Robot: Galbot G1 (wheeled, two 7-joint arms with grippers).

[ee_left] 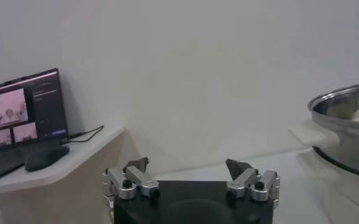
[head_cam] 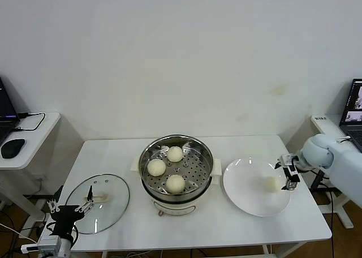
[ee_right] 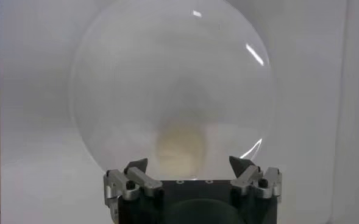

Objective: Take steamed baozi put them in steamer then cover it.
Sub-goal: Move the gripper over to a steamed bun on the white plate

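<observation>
Right arm point(head_cam: 339, 162) runs off the head view's right edge; only the forearm and wrist show. Left arm mostly out of frame at the bottom-left corner, just its gripper point(head_cam: 70, 208) and a bit of mount visible. Laptop point(head_cam: 5, 112) on the left side desk cut by the frame edge, second laptop point(head_cam: 355, 108) at right also cropped. In the left wrist view the steamer point(ee_left: 344, 131) is cut off at the edge, contents barely seen. In the right wrist view the last baozi point(ee_right: 180, 149) is a soft blur on the plate point(ee_right: 173, 79), its near side hidden behind the right gripper point(ee_right: 190, 165) body.
</observation>
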